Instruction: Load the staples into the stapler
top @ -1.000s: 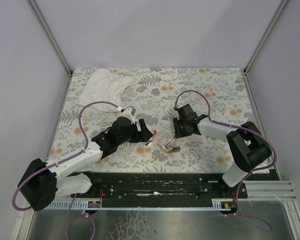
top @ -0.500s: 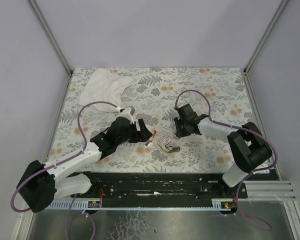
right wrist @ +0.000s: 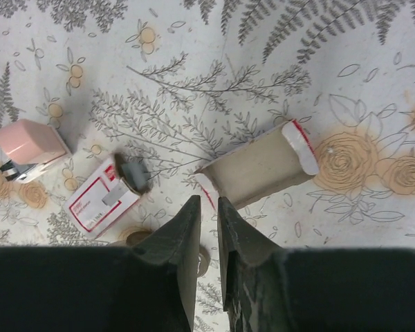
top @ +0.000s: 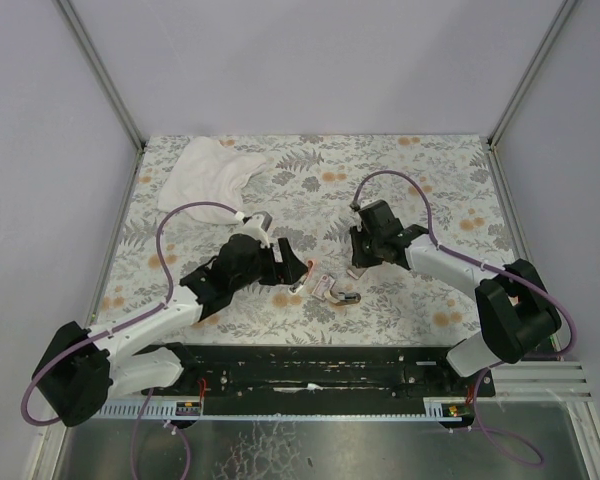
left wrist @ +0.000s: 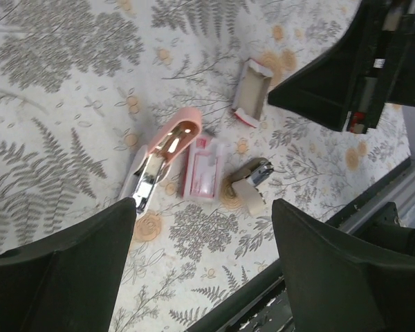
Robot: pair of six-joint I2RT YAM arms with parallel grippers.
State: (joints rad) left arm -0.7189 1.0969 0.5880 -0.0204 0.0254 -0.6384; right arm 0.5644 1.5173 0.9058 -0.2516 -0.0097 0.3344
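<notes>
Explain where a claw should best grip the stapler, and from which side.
Grip the stapler across its pink body, near mid-length, coming from above: it lies lengthwise on the table, narrow enough to span, with both long sides seemingly free.

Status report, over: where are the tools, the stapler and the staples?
Left tool open over stapler, holding nothing. Right tool nearly shut, empty, near cardboard tray. Staple box on table beside stapler, neither held.
</notes>
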